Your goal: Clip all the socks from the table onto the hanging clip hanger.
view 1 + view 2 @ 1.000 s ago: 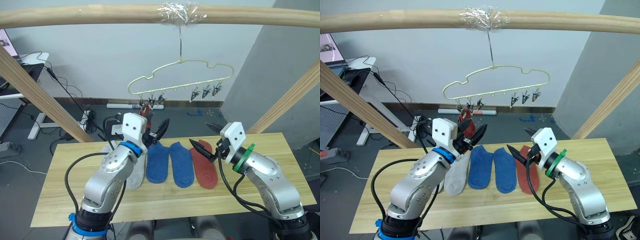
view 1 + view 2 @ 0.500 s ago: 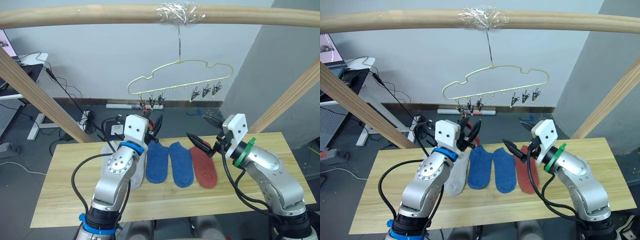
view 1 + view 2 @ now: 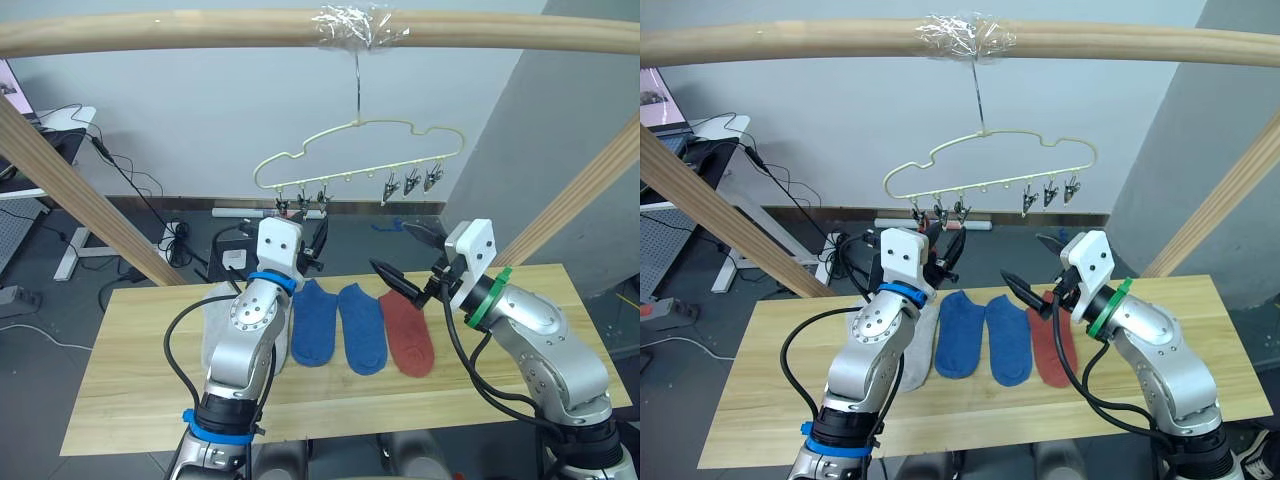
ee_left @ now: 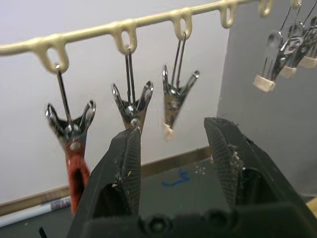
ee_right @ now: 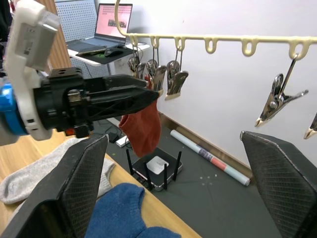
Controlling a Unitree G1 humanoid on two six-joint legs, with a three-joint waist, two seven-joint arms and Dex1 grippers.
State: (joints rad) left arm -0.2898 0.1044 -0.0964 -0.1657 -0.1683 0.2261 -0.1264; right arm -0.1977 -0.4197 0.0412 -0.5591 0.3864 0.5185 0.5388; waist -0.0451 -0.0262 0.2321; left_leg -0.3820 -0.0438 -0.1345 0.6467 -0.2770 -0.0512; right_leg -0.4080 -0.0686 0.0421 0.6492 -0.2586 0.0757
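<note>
The pale yellow clip hanger [image 3: 360, 140] hangs from the top pole, with three clips [image 4: 131, 106] at its left end and three at its right. A rust red sock [image 5: 143, 126] hangs from the outermost left clip. My left gripper [image 4: 173, 131] is raised just below the left clips, open and empty. My right gripper [image 3: 403, 255] hovers open above the table's [image 3: 130, 390] back edge, over a rust red sock [image 3: 408, 335]. Two blue socks [image 3: 312, 325] [image 3: 362, 325] and light grey sock fabric [image 3: 215, 320] lie flat beside it, partly hidden by my left arm.
A round wooden pole [image 3: 200, 30] spans the top, with slanted poles at the left [image 3: 70, 180] and right [image 3: 580, 195]. Cables and a black box [image 5: 157, 166] lie on the floor behind the table. A desk with a laptop [image 5: 111, 20] stands far left.
My left gripper has shifted a little, staying close to the hanger's left clips. The right gripper has lifted a little and shifted left, staying open.
</note>
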